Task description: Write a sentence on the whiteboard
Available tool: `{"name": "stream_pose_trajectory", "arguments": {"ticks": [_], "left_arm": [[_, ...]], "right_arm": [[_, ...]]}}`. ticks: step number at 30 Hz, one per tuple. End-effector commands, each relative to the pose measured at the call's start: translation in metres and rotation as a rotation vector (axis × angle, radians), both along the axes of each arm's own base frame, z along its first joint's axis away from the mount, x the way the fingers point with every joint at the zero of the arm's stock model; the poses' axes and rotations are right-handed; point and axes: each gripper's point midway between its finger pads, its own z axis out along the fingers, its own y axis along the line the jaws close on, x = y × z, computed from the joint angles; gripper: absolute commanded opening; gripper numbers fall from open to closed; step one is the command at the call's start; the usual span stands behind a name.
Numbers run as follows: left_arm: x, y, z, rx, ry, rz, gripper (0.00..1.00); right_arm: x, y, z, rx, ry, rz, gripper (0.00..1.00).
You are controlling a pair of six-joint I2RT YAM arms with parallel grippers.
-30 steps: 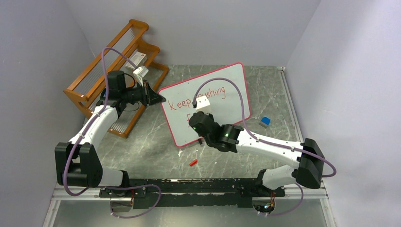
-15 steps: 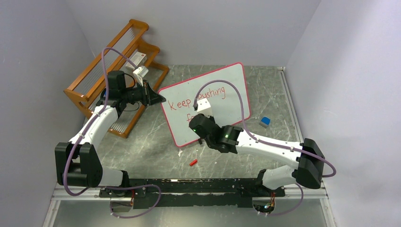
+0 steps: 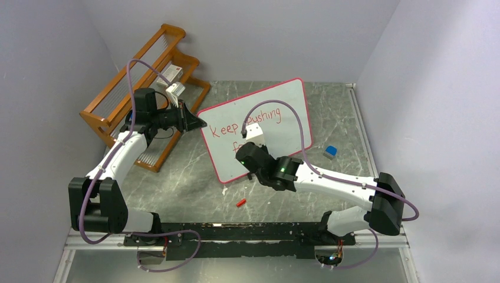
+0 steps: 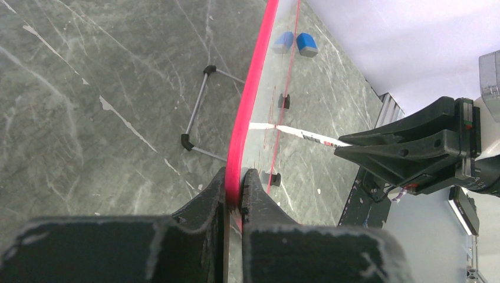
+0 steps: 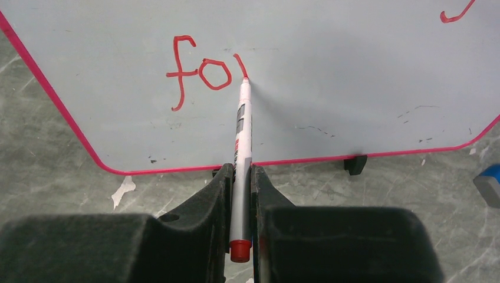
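The whiteboard [image 3: 284, 127] stands tilted at mid-table on small black feet, its frame red-pink. The sentence [image 3: 225, 130] reads "Keep pushing" on the top line, partly hidden by the right arm. Below it, the right wrist view shows "fo" [image 5: 197, 73] and one fresh stroke. My left gripper [image 3: 198, 122] is shut on the whiteboard's left edge [image 4: 253, 88], the frame pinched between its fingers [image 4: 234, 190]. My right gripper [image 5: 240, 171] is shut on a white marker [image 5: 242, 132] with a red end. The marker's tip touches the board just right of the "o".
A wooden rack [image 3: 141, 88] with small boxes [image 3: 172, 73] stands at the back left, behind the left arm. A blue eraser [image 3: 330, 152] lies right of the board. A red marker cap [image 3: 240, 202] lies in front of it. Walls close in both sides.
My right gripper has shifted slightly down the board with the marker, and is still moving slowly. The left arm and the board have not moved.
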Motion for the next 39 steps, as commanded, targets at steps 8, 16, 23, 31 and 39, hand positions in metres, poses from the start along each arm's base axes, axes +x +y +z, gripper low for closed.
{"name": "stream_pose_trajectory", "arguments": {"ticks": [8, 16, 23, 31, 39], "left_arm": [[0.010, 0.010, -0.037, 0.136, 0.011, 0.056, 0.05], [0.009, 0.010, -0.037, 0.136, 0.010, 0.056, 0.05], [0.009, 0.009, -0.036, 0.135, 0.008, 0.055, 0.05], [0.009, 0.009, -0.036, 0.134, 0.008, 0.054, 0.05], [0.009, 0.009, -0.037, 0.134, 0.010, 0.053, 0.05]], "right_arm": [[-0.005, -0.001, -0.012, -0.005, 0.050, 0.007, 0.00], [0.001, -0.002, -0.001, 0.015, 0.000, -0.016, 0.00], [0.010, 0.000, 0.015, 0.033, -0.061, -0.027, 0.00], [0.014, 0.002, 0.022, 0.044, -0.087, -0.032, 0.00], [0.017, 0.001, 0.029, 0.050, -0.109, -0.039, 0.00]]}}
